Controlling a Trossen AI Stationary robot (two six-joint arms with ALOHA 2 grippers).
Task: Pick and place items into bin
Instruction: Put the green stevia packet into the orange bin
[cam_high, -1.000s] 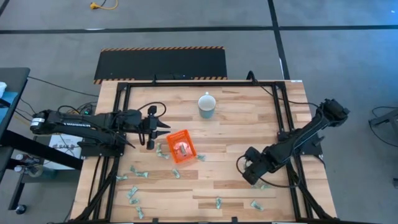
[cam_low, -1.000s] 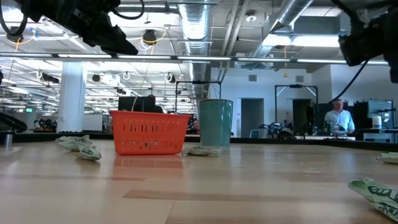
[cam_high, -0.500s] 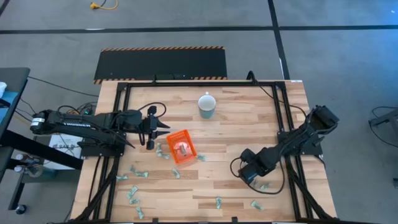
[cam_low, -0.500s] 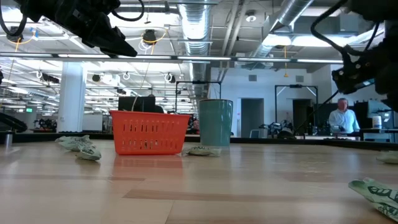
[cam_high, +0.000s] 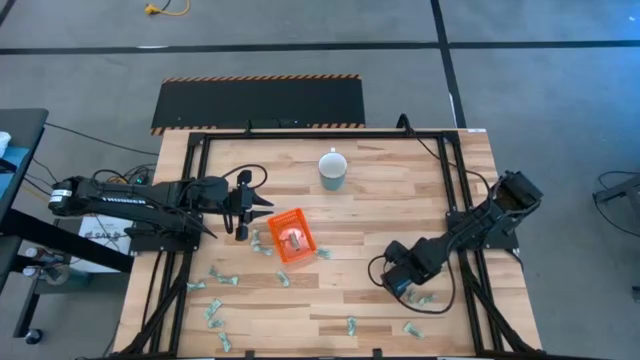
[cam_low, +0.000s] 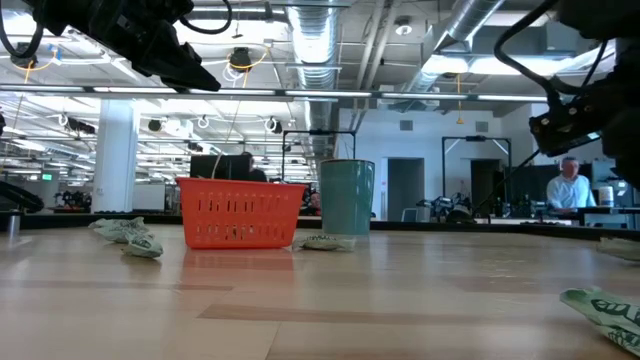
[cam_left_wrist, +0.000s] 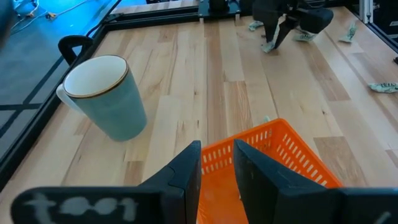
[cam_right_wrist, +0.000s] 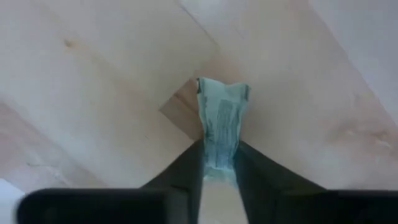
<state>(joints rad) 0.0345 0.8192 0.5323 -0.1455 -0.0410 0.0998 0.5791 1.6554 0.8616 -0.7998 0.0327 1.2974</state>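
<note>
The counter (cam_high: 380, 200) is carrying everything, with the bin (cam_high: 291, 236) sitting a little left of its middle and the mug (cam_high: 332, 169) beyond the bin toward the far edge. Over the last second the right arm has been dropping lower. Its right tool (cam_high: 398, 283) is now reaching the counter well to the right of the bin, beside a loose wrapped piece (cam_high: 425, 299). Its fingers are nearly together and are pinching a green-and-white item (cam_right_wrist: 221, 127) between them. That suggests the pick is being completed and the carry to the bin is what is coming next. The left tool (cam_high: 262, 206) is hovering just left of the bin, unchanged, fingers close together and gripping nothing. Other items (cam_high: 215, 313) are lying scattered on the near side of the bin, so much of the task is remaining.
</note>
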